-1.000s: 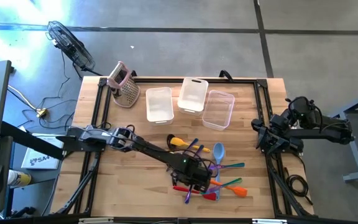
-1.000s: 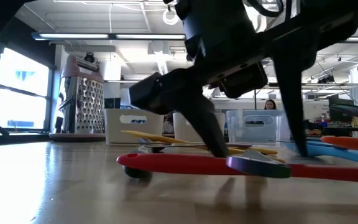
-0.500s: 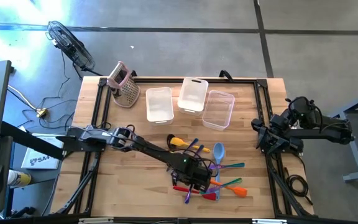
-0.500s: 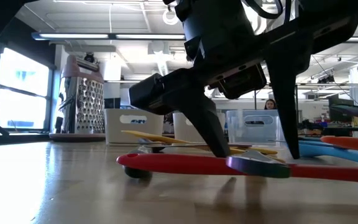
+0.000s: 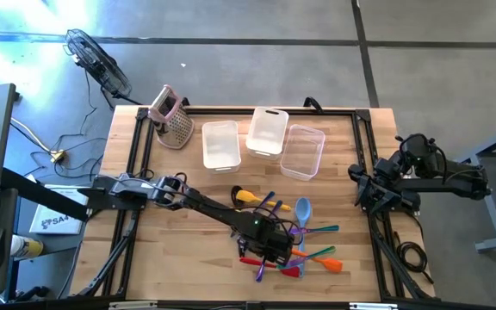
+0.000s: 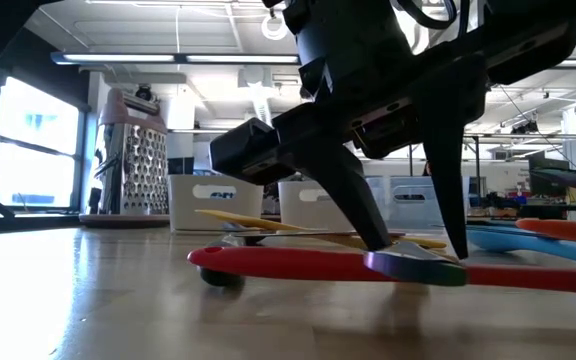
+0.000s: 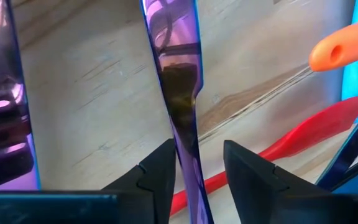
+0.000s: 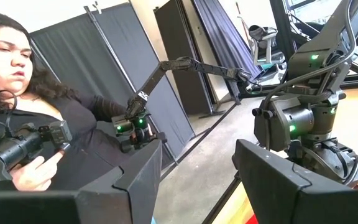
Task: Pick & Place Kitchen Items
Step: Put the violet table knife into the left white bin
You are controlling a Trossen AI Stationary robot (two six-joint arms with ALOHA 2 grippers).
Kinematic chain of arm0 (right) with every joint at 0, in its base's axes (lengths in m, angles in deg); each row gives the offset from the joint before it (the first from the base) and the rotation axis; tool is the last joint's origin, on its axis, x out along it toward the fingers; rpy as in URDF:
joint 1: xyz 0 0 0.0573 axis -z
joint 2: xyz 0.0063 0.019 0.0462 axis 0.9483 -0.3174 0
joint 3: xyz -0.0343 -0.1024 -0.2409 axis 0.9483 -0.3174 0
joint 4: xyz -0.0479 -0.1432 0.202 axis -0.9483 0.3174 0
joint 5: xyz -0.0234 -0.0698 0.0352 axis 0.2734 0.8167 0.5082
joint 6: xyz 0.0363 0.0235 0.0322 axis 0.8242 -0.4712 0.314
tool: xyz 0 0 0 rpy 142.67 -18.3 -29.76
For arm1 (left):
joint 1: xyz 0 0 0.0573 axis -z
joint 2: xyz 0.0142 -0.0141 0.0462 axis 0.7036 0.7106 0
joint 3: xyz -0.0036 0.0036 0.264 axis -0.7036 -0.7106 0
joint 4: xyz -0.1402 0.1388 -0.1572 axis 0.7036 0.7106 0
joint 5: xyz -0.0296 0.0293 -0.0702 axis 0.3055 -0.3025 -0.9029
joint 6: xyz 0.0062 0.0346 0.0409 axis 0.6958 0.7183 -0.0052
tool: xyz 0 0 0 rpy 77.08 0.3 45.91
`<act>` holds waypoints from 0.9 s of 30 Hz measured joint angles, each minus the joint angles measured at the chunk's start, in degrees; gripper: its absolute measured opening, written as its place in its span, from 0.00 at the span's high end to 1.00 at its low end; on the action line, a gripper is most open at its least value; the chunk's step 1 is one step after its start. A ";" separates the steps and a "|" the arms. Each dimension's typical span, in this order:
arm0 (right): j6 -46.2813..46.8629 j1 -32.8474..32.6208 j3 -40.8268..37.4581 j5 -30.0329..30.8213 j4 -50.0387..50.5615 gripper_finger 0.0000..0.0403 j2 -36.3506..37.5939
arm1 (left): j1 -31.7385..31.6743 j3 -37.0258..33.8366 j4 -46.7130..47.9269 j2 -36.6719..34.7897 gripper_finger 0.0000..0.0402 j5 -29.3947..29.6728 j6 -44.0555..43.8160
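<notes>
Fingers of your left gripper [image 7: 194,177] stand a narrow gap apart astride the handle of a purple utensil [image 7: 178,93], the nearer finger touching it, the other just off; I'd call the grasp not yet made. That handle's long axis runs straight away from the gripper, between the fingers. In the low view the fingers reach the table at the purple utensil's end, which lies across a red spatula [image 6: 298,265].

Outward from the left gripper, the remaining utensils [image 5: 313,241] fan toward the right arm's side: a blue spoon [image 5: 302,209], green and orange handles, and a yellow one [image 5: 246,196] toward the tubs. The three clear tubs [image 5: 265,142] beyond the left gripper look empty, so you have nearly the whole job ahead.

Your right gripper [image 8: 197,180] waits well apart at the table's edge, fingers partly open, holding nothing.
</notes>
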 joint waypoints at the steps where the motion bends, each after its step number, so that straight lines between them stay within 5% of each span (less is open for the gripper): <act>1: 0.00 0.00 0.00 0.00 0.01 0.51 0.00 | 0.00 0.00 0.00 0.00 0.69 -0.04 0.00; 27: -0.04 0.00 0.00 1.77 0.00 0.51 0.00 | 0.02 0.04 -0.67 0.50 0.90 -3.30 0.00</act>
